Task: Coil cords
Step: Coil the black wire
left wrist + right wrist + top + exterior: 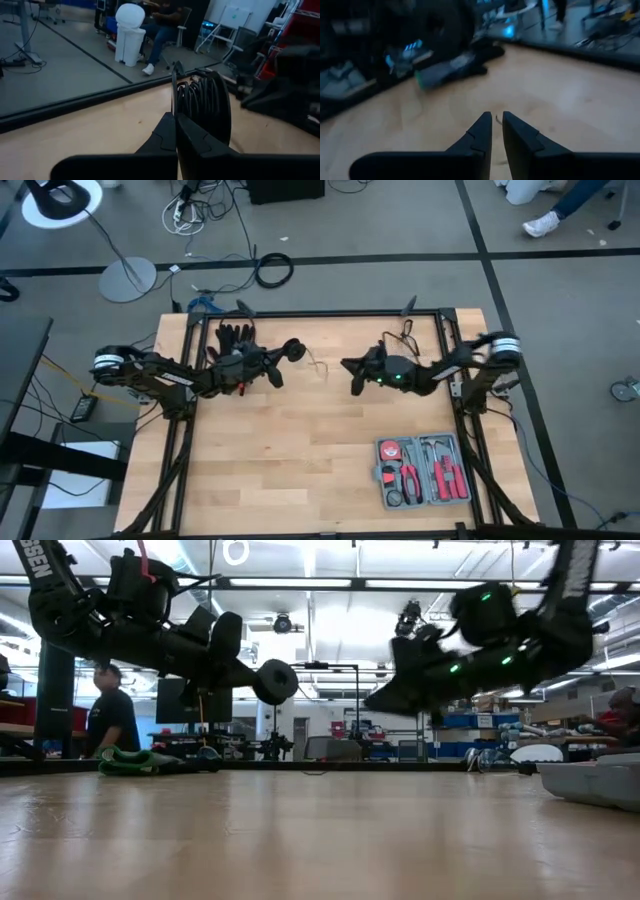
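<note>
Above the pale wood-grain worktop [300, 470], the clenched left gripper [175, 131] grasps the round black disc [294, 349] wound with thin glossy wire, while the right gripper [497, 120] hovers nearly closed, empty.

You're working in a robotics lab or workshop. Your wooden table [300, 450] sits in a black metal frame on a grey floor crossed by dark tape lines. At about 5 o'clock on the table lies an open tool case [423, 471] with red-handled pliers. Past 12 o'clock, loose cables [272, 270] and a lamp stand base [127, 279] lie on the floor. The low view shows ceiling strip lights, shelving, monitors and a person [110, 712] standing at the far left.
</note>
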